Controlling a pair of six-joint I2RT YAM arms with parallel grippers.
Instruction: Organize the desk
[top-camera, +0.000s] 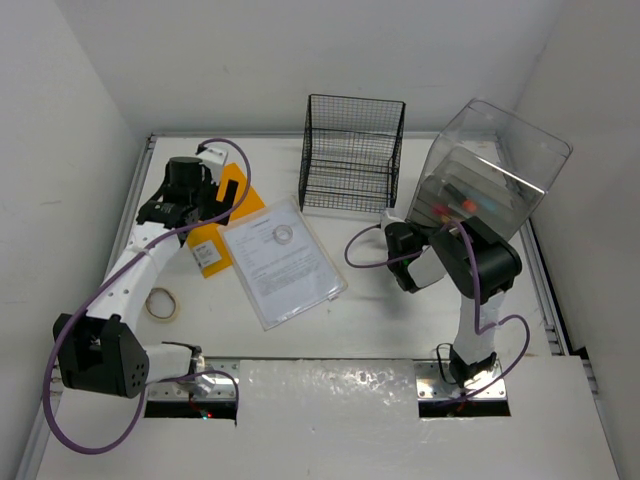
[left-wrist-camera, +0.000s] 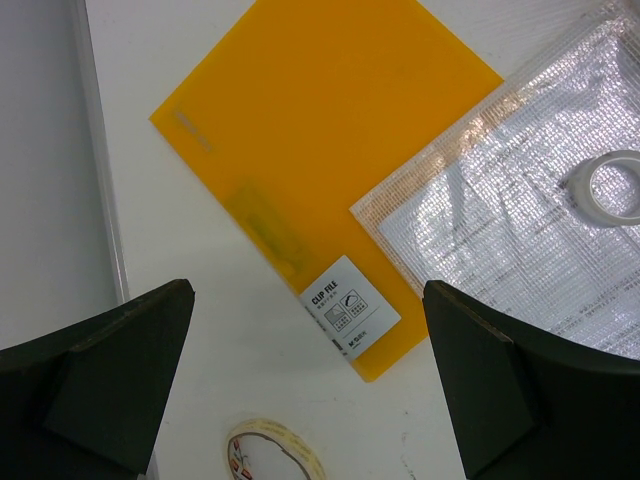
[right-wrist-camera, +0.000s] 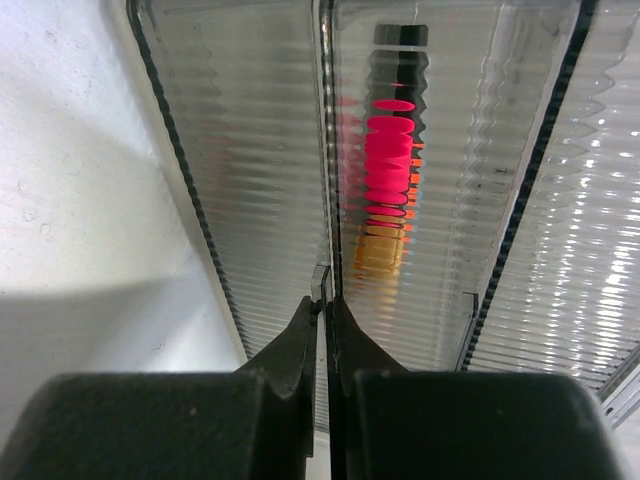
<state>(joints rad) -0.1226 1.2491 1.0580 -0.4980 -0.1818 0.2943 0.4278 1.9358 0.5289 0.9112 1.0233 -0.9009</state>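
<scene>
Two arms share the white desk (top-camera: 380, 320), which runs under everything between its metal rails; take the rack (top-camera: 352, 150), standing at the middle of the far edge, as your mark. Your left gripper (left-wrist-camera: 308, 290) hangs left of the rack with its jaws spread wide and nothing between them. It looks at a slant down on an orange folder (left-wrist-camera: 320, 150) that lies flat on the desk, left of the rack and nearer to you. A white label (left-wrist-camera: 350, 320) sits at the folder's near corner. A clear sleeve (top-camera: 283, 262) holding a printed sheet lies in front of the rack and overlaps the folder's right edge. A tape ring (top-camera: 283, 234) rests on the sleeve. A tape roll (top-camera: 163, 303) lies on bare desk, well left of the rack and nearer still, beside your left arm. Just right of the rack stands the clear box (top-camera: 490, 170). Your right gripper (right-wrist-camera: 322, 310) is at the box's front, on the near side. Its fingers are pressed together, with the tips at the seam between two ribbed drawer fronts. Whether they pinch any thin edge there you cannot tell. Behind the ribbing you see blurred shapes in the drawer — black, pink and orange.
</scene>
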